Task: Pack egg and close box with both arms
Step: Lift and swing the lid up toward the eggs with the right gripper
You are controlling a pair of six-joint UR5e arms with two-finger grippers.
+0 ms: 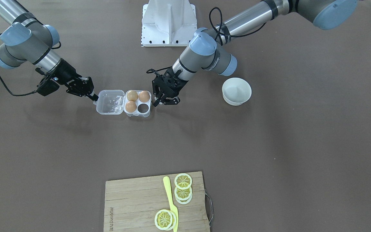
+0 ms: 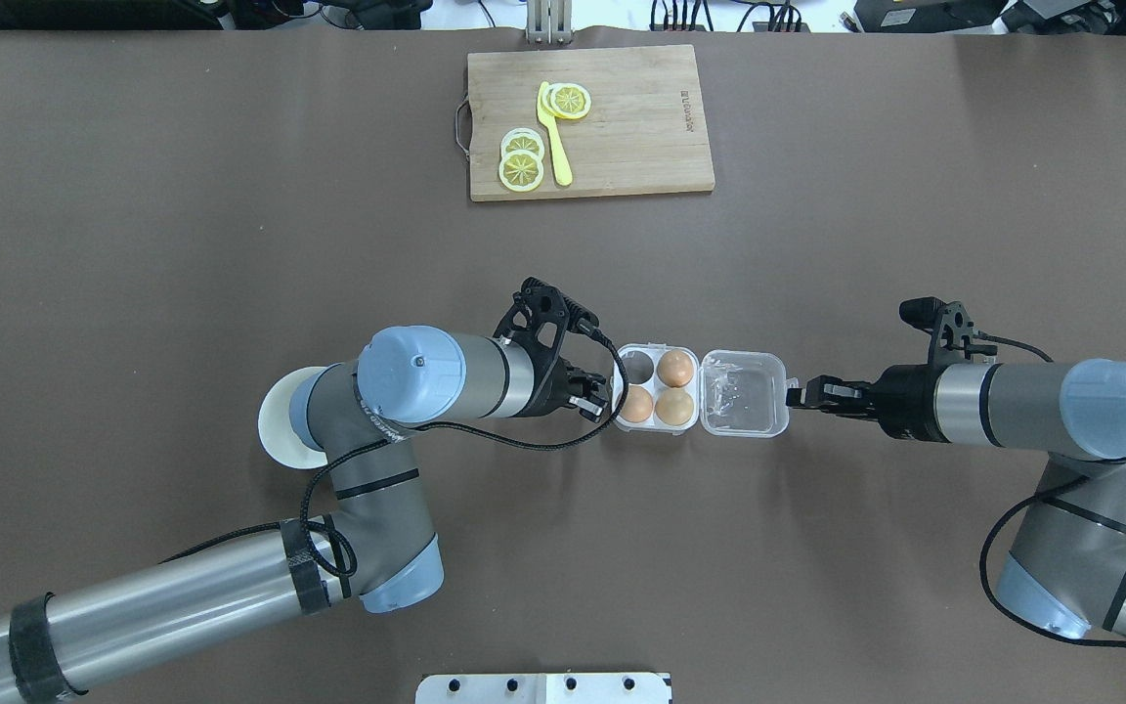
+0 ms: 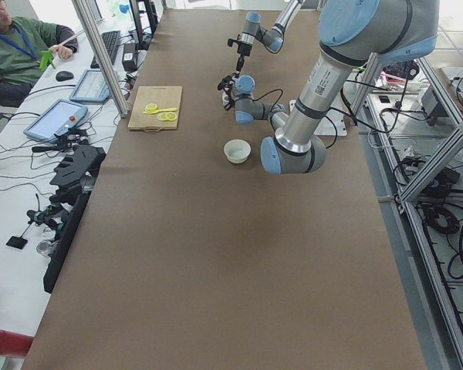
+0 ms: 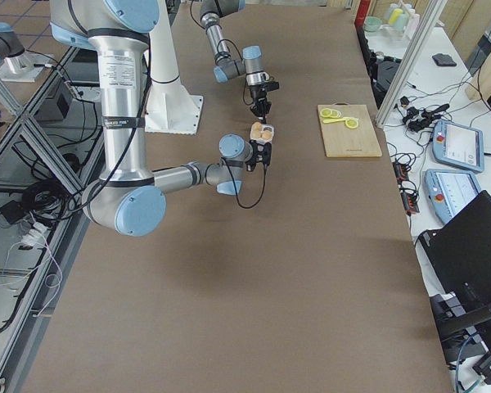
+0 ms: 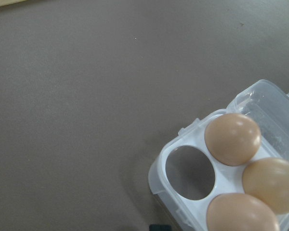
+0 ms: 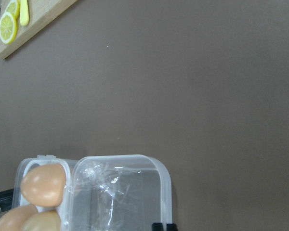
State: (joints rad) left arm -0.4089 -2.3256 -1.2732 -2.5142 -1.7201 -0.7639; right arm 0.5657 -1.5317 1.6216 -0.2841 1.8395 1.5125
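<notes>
I am holding my left pincer (image 1: 165, 101) shut, just beside the box (image 2: 657, 386), which is lying open on the counter (image 2: 231, 244) with an egg (image 2: 635, 405) in three of four cells. My right pincer (image 2: 800, 394) is sitting narrow, tips touching the flat lid (image 2: 744, 393).

Our egg box lies open, three cells filled and a gripper at each end.

We see the clear box (image 2: 656, 386) flat on the table, its lid (image 2: 744, 396) folded out level beside the tray. Three brown eggs (image 2: 677, 367) sit in the four cells, and the empty cell (image 2: 635, 367) is the far one on the left gripper's side. The left gripper (image 2: 600, 395) hovers just beside the tray, fingers closed. The right gripper (image 2: 801, 394) has its close-set fingertips at the lid's outer rim.
</notes>
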